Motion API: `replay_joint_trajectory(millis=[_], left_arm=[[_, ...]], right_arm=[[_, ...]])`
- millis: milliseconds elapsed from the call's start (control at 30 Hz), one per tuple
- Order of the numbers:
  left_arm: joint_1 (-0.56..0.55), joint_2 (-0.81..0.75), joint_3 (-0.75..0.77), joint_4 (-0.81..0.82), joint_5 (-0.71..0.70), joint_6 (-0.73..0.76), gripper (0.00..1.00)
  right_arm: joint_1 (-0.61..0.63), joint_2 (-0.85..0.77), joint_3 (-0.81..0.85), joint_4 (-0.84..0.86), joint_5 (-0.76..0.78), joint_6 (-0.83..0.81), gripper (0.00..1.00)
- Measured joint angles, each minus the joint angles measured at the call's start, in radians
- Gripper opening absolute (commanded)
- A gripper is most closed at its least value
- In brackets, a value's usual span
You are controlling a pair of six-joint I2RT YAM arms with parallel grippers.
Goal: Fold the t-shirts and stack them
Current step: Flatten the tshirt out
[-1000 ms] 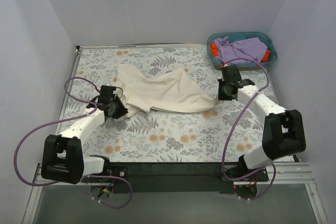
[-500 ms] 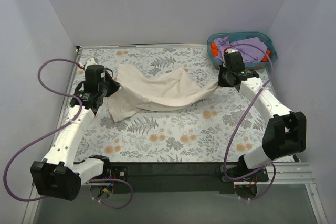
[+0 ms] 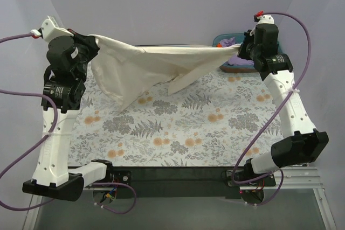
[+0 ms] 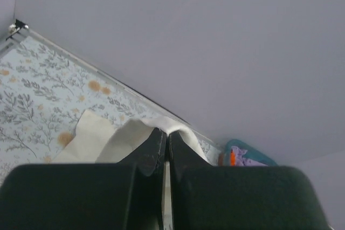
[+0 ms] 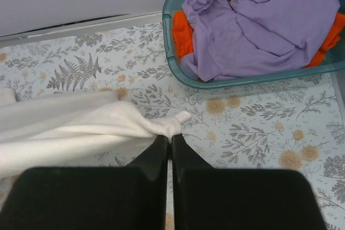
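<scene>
A cream t-shirt (image 3: 145,65) hangs stretched in the air between both arms, high over the table. At the upper left my left gripper (image 3: 92,40) is shut on one end of it; in the left wrist view the cloth (image 4: 129,136) folds over the gripper (image 4: 166,133). My right gripper (image 3: 241,51) at the upper right is shut on the other end, a bunched corner (image 5: 167,125) pinched at the gripper (image 5: 170,137). The shirt's middle sags down toward the table. A lavender t-shirt (image 5: 259,22) and an orange-red one (image 5: 182,28) lie in the basket.
A teal plastic basket (image 5: 178,68) stands at the table's far right corner, partly behind my right arm in the top view (image 3: 218,40). The floral tablecloth (image 3: 183,127) covers the table. White walls close in the back and both sides.
Both arms have risen sharply and moved apart, lifting the cream t-shirt off the table and pulling it taut. The left gripper closed on the cloth during this lift.
</scene>
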Motion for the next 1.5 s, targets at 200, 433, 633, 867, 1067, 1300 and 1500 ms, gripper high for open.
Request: replay_joint_trajectory(millis=[200,433,633,867,1067,1300,1500], left_arm=[[0.000,-0.137,0.032,0.013,-0.007,0.063,0.00],[0.000,-0.236,0.304,0.027,0.019,0.160,0.00],[0.000,-0.245,0.488,0.059,0.056,0.233,0.00],[0.000,-0.131,0.452,0.140,0.068,0.305,0.00],[0.000,0.129,0.298,0.226,0.079,0.343,0.00],[0.003,0.479,-0.079,0.349,0.116,0.353,0.00],[0.031,0.726,-0.203,0.370,0.150,0.325,0.00]], right_arm=[[0.002,-0.175,0.005,-0.026,-0.017,-0.039,0.01],[0.002,-0.435,0.113,0.006,-0.076,-0.146,0.01],[0.002,-0.520,0.199,0.037,-0.131,-0.225,0.01],[0.002,-0.410,0.199,0.023,-0.156,-0.254,0.01],[0.000,-0.199,0.083,0.012,-0.146,-0.249,0.01],[-0.001,0.083,-0.169,0.069,-0.142,-0.232,0.01],[-0.001,0.264,-0.301,0.188,-0.107,-0.236,0.01]])
